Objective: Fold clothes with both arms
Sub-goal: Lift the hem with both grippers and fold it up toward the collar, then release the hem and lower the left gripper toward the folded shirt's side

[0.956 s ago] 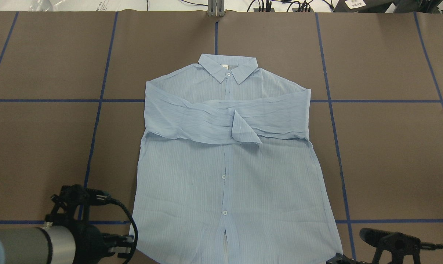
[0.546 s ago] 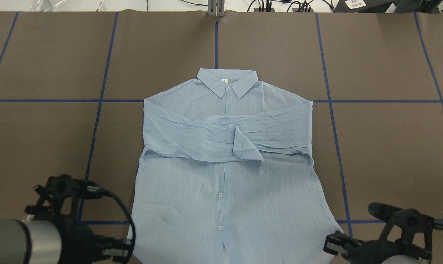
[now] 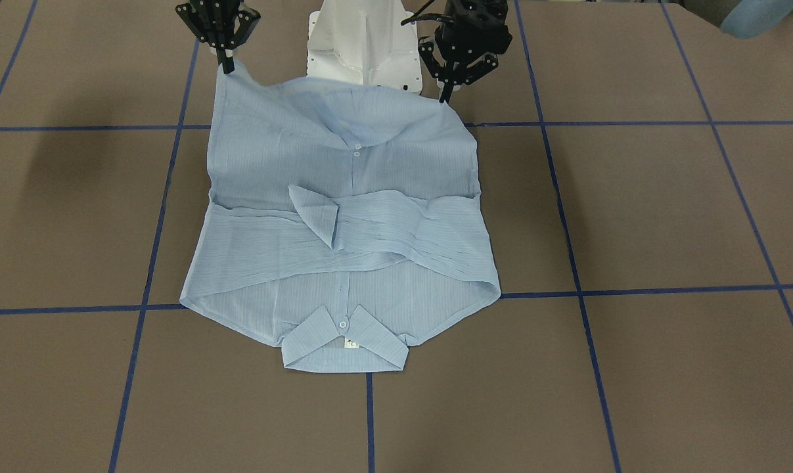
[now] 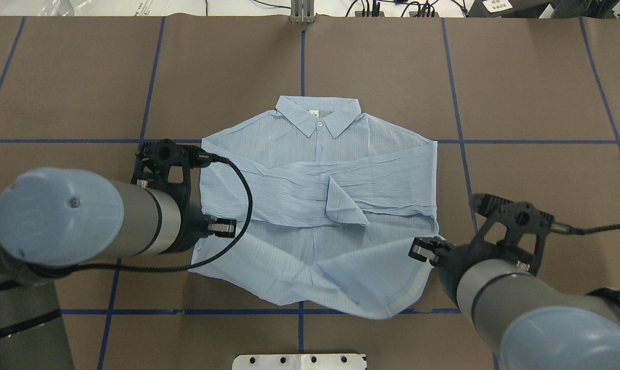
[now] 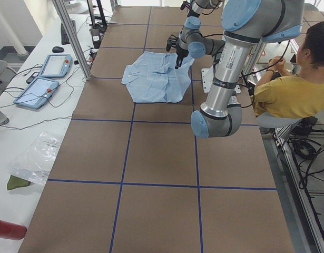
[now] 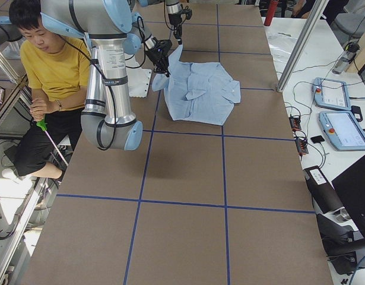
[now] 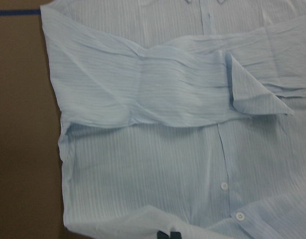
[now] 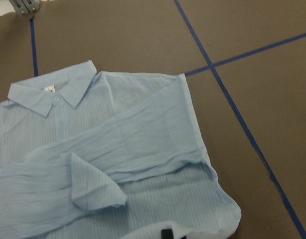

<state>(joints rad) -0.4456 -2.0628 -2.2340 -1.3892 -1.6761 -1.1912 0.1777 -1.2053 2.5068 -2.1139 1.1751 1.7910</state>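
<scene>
Since the earlier frame both arms have swung forward and the shirt [image 4: 315, 205] has its bottom hem [image 3: 343, 98] raised off the table [image 4: 536, 103], sagging between them. The left gripper [image 3: 445, 97] and right gripper [image 3: 226, 66] each stand pinched closed on a hem corner. The sleeves [image 4: 299, 190] lie crossed over the chest and the collar [image 4: 317, 115] rests flat at the far end. This looks like the bottom-to-top fold; next both corners should travel together toward the collar, level and taut, then let go
</scene>
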